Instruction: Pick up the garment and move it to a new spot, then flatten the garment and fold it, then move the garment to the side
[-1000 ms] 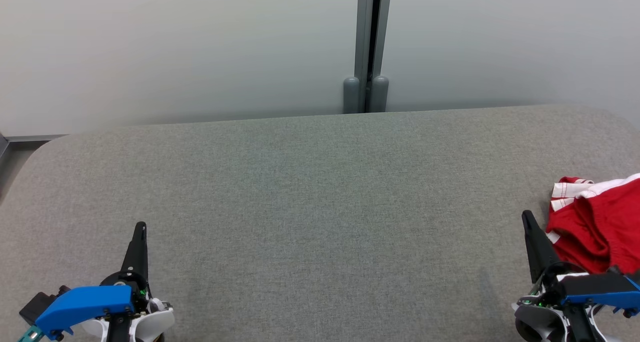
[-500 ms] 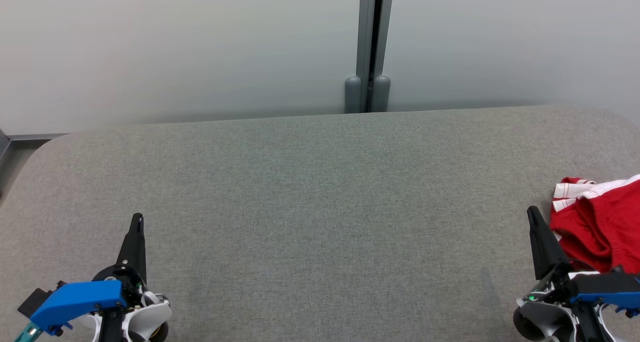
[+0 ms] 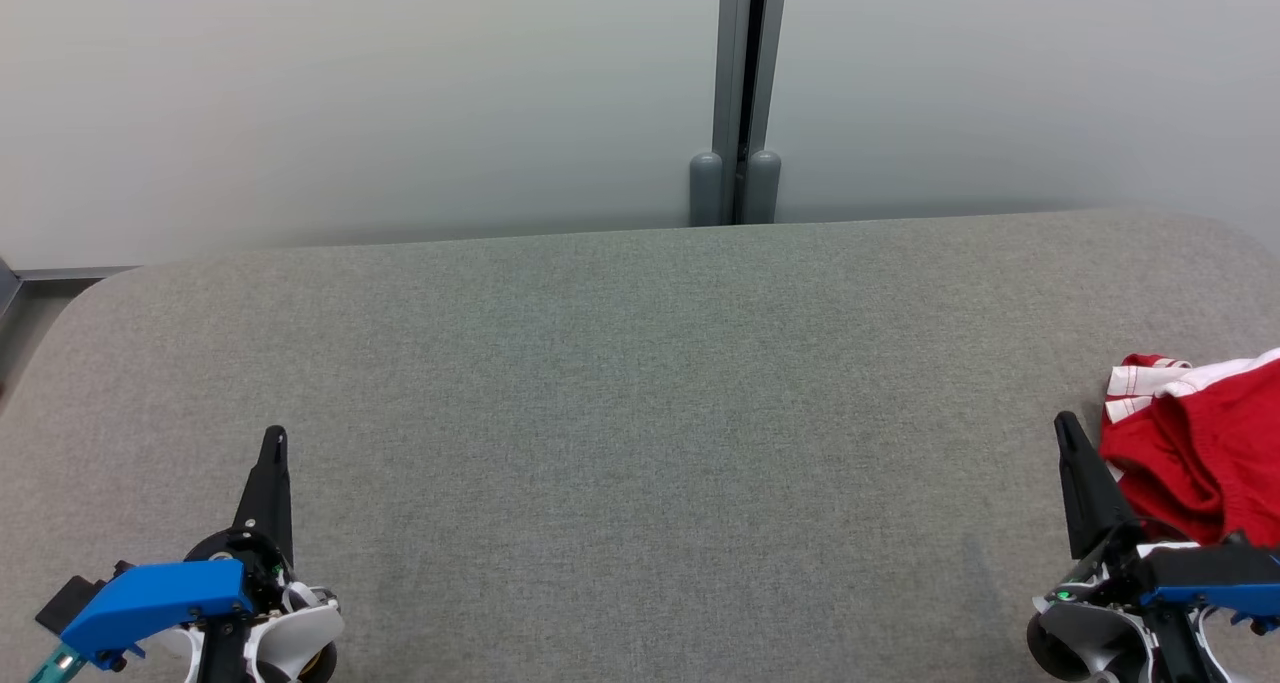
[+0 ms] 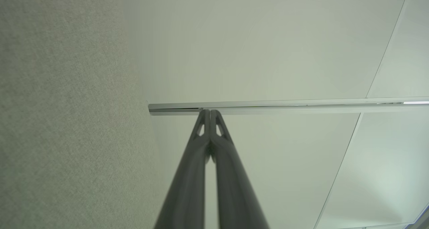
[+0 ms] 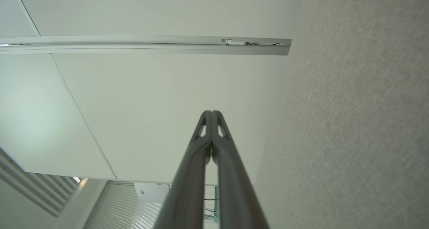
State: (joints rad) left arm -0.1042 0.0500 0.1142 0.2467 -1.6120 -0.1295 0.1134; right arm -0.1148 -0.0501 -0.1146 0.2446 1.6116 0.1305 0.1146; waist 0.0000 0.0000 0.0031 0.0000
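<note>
left gripper (image 3: pixel 274 441): lower left over the surface, fingers clamped together, nothing between them, tips pointing toward the wall
surface (image 3: pixel 640 413): grey fabric cover, rounded far corners
wall post (image 3: pixel 740 93): grey vertical strip behind the far edge, near centre
right gripper (image 3: pixel 1066 425): lower right, fingers pressed together, empty
garment (image 3: pixel 1190 453): red with white striped trim, crumpled heap at the surface's right edge, just right of the right gripper; contact unclear

Plain, evenly lit room.
A wide grey fabric-covered surface (image 3: pixel 640 413) with rounded far corners stood before pale frosted wall panels (image 3: pixel 350 93); a grey metal post (image 3: pixel 738 83) split them behind its far edge.
</note>
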